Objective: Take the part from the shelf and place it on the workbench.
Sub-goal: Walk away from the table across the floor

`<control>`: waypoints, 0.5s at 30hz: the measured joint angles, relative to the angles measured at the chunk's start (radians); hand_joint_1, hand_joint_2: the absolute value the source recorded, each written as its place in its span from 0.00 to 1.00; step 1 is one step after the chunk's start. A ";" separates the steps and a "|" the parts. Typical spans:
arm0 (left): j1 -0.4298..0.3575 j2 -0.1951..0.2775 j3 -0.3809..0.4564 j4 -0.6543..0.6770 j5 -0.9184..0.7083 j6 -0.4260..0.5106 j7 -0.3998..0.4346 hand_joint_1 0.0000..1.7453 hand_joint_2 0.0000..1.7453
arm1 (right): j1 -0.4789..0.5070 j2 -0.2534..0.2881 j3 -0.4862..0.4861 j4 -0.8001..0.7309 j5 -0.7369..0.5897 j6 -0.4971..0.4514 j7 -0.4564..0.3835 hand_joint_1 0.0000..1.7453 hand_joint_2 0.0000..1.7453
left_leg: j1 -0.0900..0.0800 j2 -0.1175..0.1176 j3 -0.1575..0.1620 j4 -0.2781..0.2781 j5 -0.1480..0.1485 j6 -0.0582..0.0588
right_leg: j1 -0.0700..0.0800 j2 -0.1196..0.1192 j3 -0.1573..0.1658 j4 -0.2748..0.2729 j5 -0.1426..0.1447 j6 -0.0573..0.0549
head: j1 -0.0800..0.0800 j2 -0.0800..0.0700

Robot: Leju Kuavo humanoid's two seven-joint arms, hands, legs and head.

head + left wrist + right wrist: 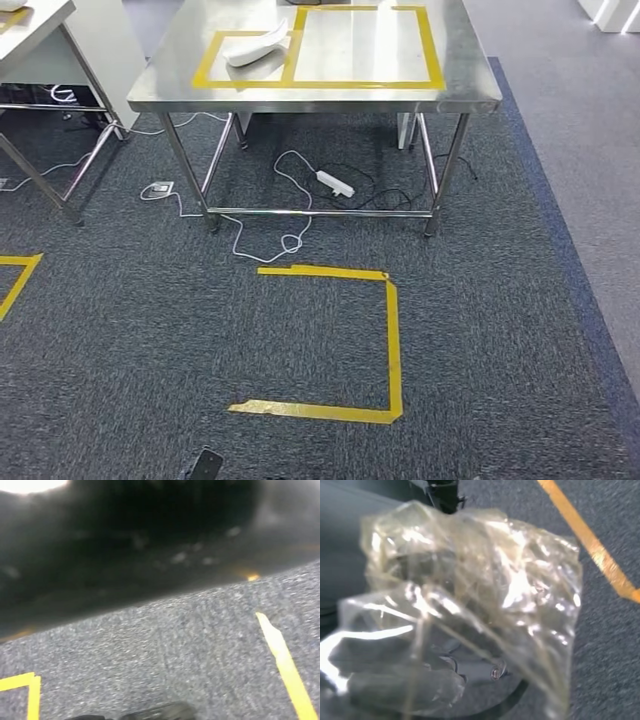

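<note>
A part in a clear plastic bag (471,605) is seen close against the right hand (388,680), so the pick from the shelf is judged done; the fingers are hidden behind the bag, and an actual grip cannot be told for sure. The left hand's state cannot be told. Yellow floor tape (355,340) is crossed next. Farther on, the steel tabletop (468,90) is not yet reached. A white part (256,45) is already laid in its near-left taped square. Placement is left.

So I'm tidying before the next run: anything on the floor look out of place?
Yes: a white power strip and loose cables sprawl on the carpet under the steel workbench, near its legs, a possible trip hazard.
</note>
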 joint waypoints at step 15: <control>-0.002 -0.003 0.000 0.000 -0.004 0.002 -0.016 0.00 0.00 | 0.011 -0.003 -0.002 0.000 0.008 0.001 -0.006 0.00 0.00 | -0.015 -0.015 0.185 -0.334 0.068 0.070 | 0.000 0.011 -0.173 0.327 -0.124 0.059 | 0.007 0.000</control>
